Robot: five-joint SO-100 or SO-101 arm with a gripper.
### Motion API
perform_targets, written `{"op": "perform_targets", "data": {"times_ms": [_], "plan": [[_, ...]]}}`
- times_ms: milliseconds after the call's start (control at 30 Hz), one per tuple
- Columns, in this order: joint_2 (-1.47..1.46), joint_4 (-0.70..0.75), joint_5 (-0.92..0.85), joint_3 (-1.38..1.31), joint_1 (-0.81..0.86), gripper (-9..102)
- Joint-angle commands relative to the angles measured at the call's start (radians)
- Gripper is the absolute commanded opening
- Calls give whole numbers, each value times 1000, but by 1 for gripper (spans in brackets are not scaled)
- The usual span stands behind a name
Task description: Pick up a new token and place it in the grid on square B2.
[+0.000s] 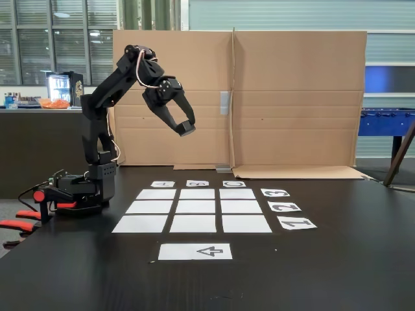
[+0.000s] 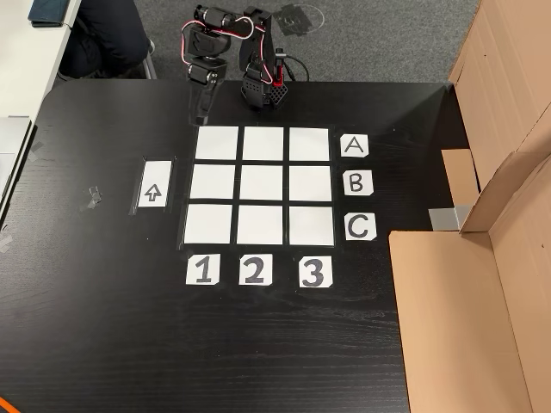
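Both fixed views, black table (image 1: 337, 259), cardboard wall (image 1: 292, 97), white grid (image 2: 263, 185), raised pincer (image 1: 184, 127) state unclear.

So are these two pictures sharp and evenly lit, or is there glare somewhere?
Side-on fixed view: sharp, with a soft sheen on the black table near the cardboard. Top-down fixed view: even light, the grid crisp, and the hand casts little shadow.

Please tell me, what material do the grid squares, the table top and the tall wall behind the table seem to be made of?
The grid: probably plain white paper, matte, thin and flat on the surface. The table top: black, faintly glossy, perhaps laminate or painted wood; it reflects soft light in a fixed view. The wall: brown corrugated cardboard, matte, with fold lines and creases.
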Motion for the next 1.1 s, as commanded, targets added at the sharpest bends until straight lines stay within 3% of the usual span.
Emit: {"op": "perform_targets", "data": {"times_ms": [0,500,1067], "plan": [[78,-9,-8,98,-104,12],[17,-118,-20,388,-288,12],[-322,-199,-57,411,-353,13]]}}
